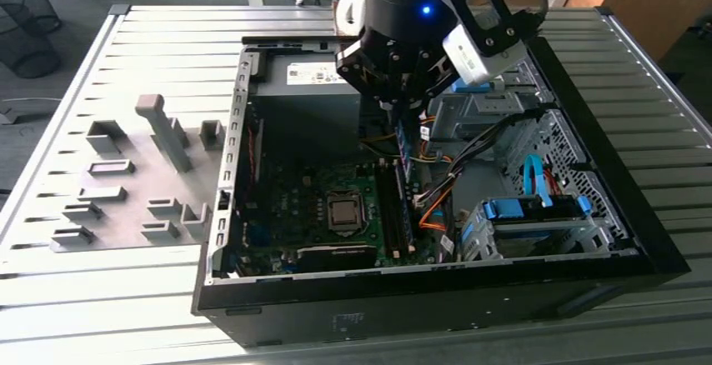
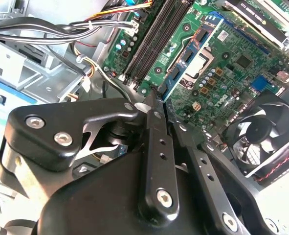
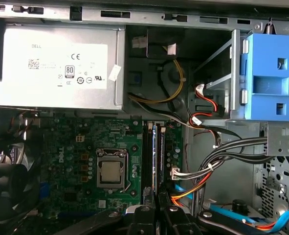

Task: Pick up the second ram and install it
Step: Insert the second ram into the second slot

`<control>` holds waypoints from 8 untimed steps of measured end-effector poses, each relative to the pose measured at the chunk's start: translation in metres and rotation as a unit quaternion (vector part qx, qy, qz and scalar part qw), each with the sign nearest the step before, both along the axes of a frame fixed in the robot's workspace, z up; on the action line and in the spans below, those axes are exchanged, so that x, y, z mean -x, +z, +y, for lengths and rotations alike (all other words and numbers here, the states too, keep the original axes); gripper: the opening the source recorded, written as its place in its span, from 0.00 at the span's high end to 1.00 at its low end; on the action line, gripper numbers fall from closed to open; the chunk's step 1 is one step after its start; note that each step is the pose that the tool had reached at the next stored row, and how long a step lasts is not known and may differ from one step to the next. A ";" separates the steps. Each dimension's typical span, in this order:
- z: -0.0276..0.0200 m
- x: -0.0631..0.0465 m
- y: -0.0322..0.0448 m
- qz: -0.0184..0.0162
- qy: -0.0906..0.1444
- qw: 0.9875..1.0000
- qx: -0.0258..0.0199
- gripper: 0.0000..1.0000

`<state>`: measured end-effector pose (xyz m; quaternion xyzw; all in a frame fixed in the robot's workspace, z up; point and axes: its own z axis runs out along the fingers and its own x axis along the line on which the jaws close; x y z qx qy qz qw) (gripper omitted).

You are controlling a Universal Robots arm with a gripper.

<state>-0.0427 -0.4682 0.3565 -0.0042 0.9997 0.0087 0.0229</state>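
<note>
My gripper (image 1: 401, 111) hangs inside the open computer case (image 1: 623, 215) and is shut on the second ram (image 1: 408, 152), a thin blue-green stick held on edge. The stick hangs just above the long dark memory slots (image 1: 392, 207) on the motherboard and runs along them. In the second wrist view the ram (image 2: 195, 46) reaches out from between the black fingers (image 2: 156, 147), its dark chips showing. In the first wrist view its edge (image 3: 155, 156) lies over the slots (image 3: 146, 156), beside the processor socket (image 3: 110, 171).
The power supply (image 1: 306, 73) fills the case's far end. Orange, black and yellow cables (image 1: 445, 190) crowd close beside the slots. Blue drive-bay clips (image 1: 534, 207) sit at the exterior view's right. A fan (image 2: 264, 132) stands by the board. Grey fixture blocks (image 1: 133, 182) stand on the table.
</note>
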 end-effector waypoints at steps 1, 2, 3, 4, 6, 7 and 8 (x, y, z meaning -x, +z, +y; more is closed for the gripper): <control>0.0000 0.000 0.0000 0.000 0.000 1.000 0.000 0.86; 0.0000 0.000 0.0000 0.000 0.000 1.000 0.000 0.86; 0.0000 0.000 0.0000 0.000 0.000 1.000 0.000 0.86; 0.0000 0.000 -0.0001 0.000 0.000 1.000 0.000 0.86; 0.0000 0.000 -0.0002 0.000 0.000 1.000 0.000 0.86; 0.0000 0.000 -0.0002 0.000 0.000 1.000 0.000 0.86; -0.0001 0.000 -0.0003 0.000 0.001 1.000 0.000 0.86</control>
